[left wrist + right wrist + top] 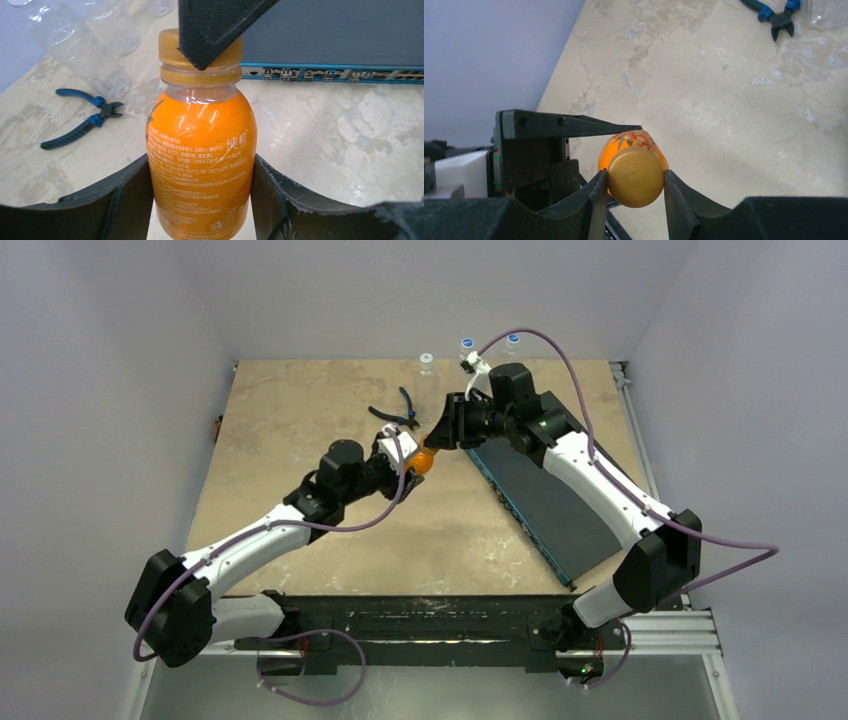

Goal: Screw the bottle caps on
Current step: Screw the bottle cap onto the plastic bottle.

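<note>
Pinching the lid: both grippers are working one bottle.
Right gripper (631, 187) is clamped across the gold cap (635, 175), which sits on the neck, with a jaw on either side so a wrist roll can turn it, I'd say. Left gripper (201, 195) squeezes the orange bottle (200, 135) low on its body, bracing it against that twist. Both arms reach in with bent elbows and meet nose to nose over the middle of the table (300, 420). Clear bottles (427, 370) stand at the far edge.

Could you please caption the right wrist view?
Right gripper pinches the cap on the orange bottle held by the left gripper.
</note>
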{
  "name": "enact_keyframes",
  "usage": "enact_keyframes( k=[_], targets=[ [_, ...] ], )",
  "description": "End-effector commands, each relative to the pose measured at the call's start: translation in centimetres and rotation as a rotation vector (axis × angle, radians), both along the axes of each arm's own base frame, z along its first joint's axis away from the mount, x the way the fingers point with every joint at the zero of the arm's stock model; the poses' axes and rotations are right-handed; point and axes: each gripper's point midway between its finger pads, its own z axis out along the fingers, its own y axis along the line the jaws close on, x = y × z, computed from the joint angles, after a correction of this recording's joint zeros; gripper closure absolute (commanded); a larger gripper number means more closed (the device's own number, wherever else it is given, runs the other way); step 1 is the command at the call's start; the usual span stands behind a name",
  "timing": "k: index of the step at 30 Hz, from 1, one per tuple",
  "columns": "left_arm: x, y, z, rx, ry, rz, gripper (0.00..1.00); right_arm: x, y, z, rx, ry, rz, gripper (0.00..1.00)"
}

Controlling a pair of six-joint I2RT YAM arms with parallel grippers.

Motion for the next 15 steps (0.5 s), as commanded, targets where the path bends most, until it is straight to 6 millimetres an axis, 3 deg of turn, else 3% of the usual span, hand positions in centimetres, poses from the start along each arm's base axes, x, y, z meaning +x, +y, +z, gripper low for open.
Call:
enact_keyframes(
  k=[1, 8, 11, 15],
  targets=[
    [1.0, -2.4, 10.8, -0.217, -0.416, 0.073, 0.88, -2.5, 1.4, -4.3, -0.100, 0.218, -0.042, 0.79],
    [0.5, -3.3, 9.5, -0.200, -0.498, 0.165, 0.90, -1.3, 1.3, -5.6, -0.138, 0.288, -0.162, 0.76],
    [0.3, -3.5, 8.8, -0.194, -0.501, 0.164, 0.90, -0.9, 1.5, -5.2, -0.123, 0.300, -0.192, 0.71],
    [0.0, -3.7, 7.5, -0.189, -0.469, 0.149, 0.91, -0.2, 1.3, -3.2, -0.098, 0.257, -0.234, 0.61]
  ],
)
